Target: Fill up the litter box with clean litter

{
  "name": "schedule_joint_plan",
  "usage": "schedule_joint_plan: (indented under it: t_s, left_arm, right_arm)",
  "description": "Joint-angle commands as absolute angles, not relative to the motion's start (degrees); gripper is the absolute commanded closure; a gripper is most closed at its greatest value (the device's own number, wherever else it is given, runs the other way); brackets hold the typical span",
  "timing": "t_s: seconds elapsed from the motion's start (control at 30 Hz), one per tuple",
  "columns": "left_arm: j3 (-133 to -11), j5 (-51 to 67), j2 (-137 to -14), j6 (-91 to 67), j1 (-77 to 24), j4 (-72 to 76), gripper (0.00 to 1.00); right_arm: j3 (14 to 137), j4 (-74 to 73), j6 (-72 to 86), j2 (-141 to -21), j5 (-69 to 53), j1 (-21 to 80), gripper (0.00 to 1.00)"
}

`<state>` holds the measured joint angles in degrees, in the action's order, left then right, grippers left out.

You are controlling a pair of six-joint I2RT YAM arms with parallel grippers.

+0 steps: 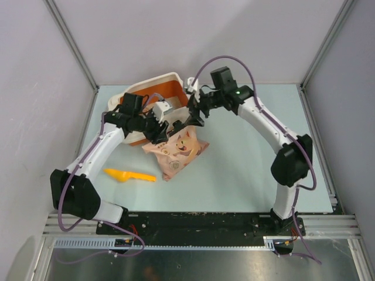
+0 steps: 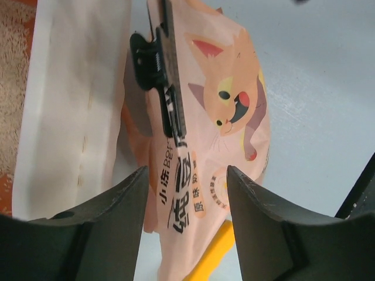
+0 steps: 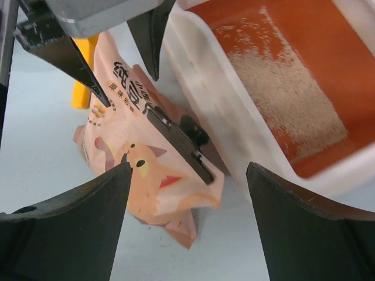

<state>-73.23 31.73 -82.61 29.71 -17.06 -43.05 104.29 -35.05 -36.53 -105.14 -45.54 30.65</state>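
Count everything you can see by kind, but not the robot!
Litter box: 1
Pile of litter: 1
Cat-face bag: 1
Yellow scoop: 1
Black clip: 1
Total: 5

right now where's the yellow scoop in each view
top external: yellow scoop lower left, left of the cat-face bag
left wrist: scoop at the bottom edge, past the bag's end
right wrist: scoop upper left, beyond the bag
shared landmark: the cat-face bag

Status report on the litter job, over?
Left gripper, right gripper open, empty. Cream-and-orange plastic litter box holds little beige granular litter. Pink cat-print bag clipped shut alongside.
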Motion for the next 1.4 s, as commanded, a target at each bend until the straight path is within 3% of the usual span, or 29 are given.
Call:
schedule_joint_plan:
  t_s: [0.0, 0.13, 0.2, 0.23, 0.33, 0.57, 0.8, 1.0, 1.37]
  left_arm:
    - [-69.88, 34.36, -80.24, 25.75, -15.73, -40.35, 0.40]
    - [-68.20, 36.03, -83.40, 25.75, -15.56, -39.02, 0.48]
    - [-68.03, 37.87, -84.29, 26.45, -15.12, -38.59, 0.66]
    - [-67.59, 39.27, -84.20, 26.63, -15.03, -38.41, 0.85]
    - [-66.89, 41.21, -83.15, 26.98, -14.85, -37.88, 0.99]
    - [-65.04, 41.66, -79.98, 28.30, -14.85, -37.27, 1.00]
    - [-65.65, 40.78, -80.51, 27.95, -14.77, -36.91, 1.00]
    - [-66.01, 39.99, -80.86, 27.95, -14.77, -36.83, 1.00]
    - [-66.01, 39.90, -80.77, 27.86, -14.68, -36.83, 1.00]
  right_arm:
    - [111.52, -41.83, -46.40, -110.82, -49.39, 33.48, 0.17]
    - [116.53, -47.09, -52.28, -116.88, -49.39, 34.01, 0.20]
    - [119.78, -48.42, -52.47, -118.38, -49.83, 34.01, 0.21]
    - [120.75, -49.38, -52.47, -119.26, -50.09, 33.93, 0.21]
    - [122.87, -50.09, -52.21, -121.20, -50.89, 34.19, 0.24]
    - [124.28, -51.94, -52.47, -123.84, -52.38, 34.72, 0.28]
    - [124.80, -55.02, -53.00, -125.42, -54.05, 35.33, 0.43]
    - [124.72, -54.67, -52.30, -125.24, -54.32, 35.42, 0.50]
    - [122.70, -49.48, -49.66, -123.22, -54.58, 35.42, 0.43]
